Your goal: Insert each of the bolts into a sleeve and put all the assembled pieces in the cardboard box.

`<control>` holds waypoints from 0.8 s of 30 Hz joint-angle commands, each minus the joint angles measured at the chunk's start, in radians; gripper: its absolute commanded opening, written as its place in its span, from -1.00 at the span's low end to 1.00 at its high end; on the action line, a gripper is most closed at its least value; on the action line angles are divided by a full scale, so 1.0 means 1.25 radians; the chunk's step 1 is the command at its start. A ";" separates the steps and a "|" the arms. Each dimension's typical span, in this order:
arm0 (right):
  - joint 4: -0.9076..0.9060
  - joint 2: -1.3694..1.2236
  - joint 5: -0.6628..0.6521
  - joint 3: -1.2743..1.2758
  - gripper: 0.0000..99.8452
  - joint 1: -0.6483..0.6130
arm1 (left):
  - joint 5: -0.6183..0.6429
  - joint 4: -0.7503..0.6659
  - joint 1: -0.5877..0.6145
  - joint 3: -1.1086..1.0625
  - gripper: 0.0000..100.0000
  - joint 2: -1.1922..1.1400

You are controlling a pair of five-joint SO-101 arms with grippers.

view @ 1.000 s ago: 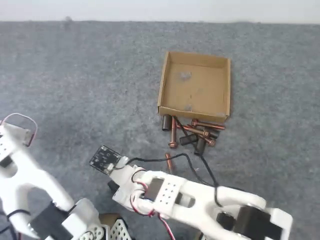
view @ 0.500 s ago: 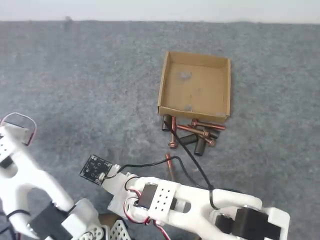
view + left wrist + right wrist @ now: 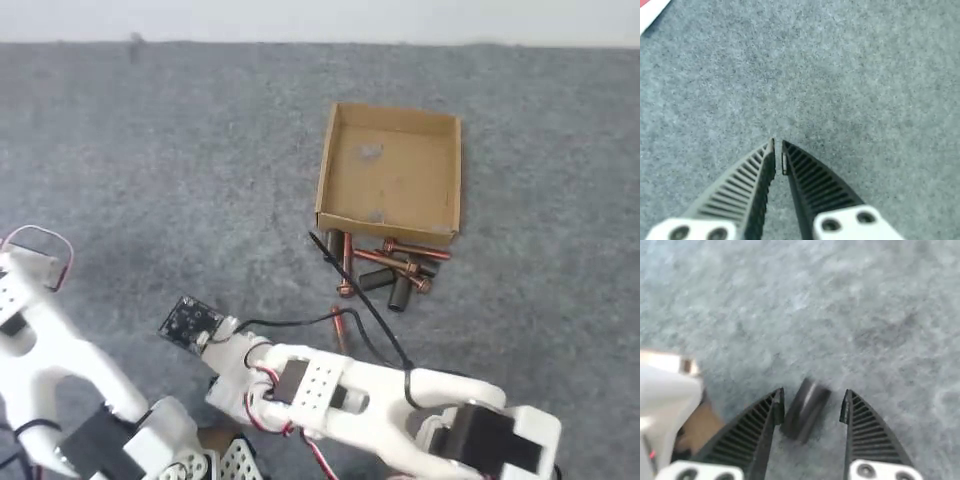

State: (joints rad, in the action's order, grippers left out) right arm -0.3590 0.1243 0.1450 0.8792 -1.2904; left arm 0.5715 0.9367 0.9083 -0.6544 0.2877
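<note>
The cardboard box [image 3: 390, 175] stands open at the back right of the grey carpet. Just in front of it lies a pile of copper bolts [image 3: 346, 262] and dark sleeves [image 3: 402, 291], and one bolt [image 3: 340, 325] lies apart, nearer to me. My right arm [image 3: 340, 390] stretches across the near middle. Its gripper [image 3: 812, 396] is open low over the carpet, with a dark sleeve [image 3: 806, 409] lying between the fingers, closer to one of them. My left gripper [image 3: 778, 145] is shut with nothing in it, pointing at bare carpet.
The left arm's white body [image 3: 50, 370] fills the near left corner, and part of it [image 3: 665, 390] shows beside the right gripper. A black cable [image 3: 360, 305] runs from the right arm toward the pile. Open carpet [image 3: 180, 170] lies left of the box.
The right arm has swung left and nearer, carrying its wrist camera board the same way. Its cable now stretches up to the pile. The left arm has kept still.
</note>
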 commanded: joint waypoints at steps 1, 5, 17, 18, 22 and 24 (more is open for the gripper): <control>-0.031 -0.037 0.009 -0.091 -0.66 0.024 | 0.007 -0.017 0.004 0.012 -0.96 0.002; -0.168 -0.091 0.009 -0.184 -0.66 0.023 | 0.007 -0.017 0.004 0.012 -0.96 0.002; -0.266 -0.129 -0.006 -0.232 -0.67 0.021 | 0.007 -0.017 0.000 0.010 -0.96 0.002; -0.268 -0.129 -0.023 -0.232 -0.67 0.021 | 0.007 -0.017 0.000 0.010 -0.96 0.002; -0.262 -0.137 -0.085 -0.233 -0.67 0.021 | 0.007 -0.017 -0.001 0.010 -0.96 0.002; -0.262 -0.137 -0.085 -0.233 -0.67 0.024 | 0.007 -0.017 -0.001 0.010 -0.96 0.002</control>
State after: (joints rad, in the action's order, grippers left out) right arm -0.6843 -0.0506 0.0637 0.6398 -1.2766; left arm 0.5715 0.9367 0.9083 -0.6544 0.2877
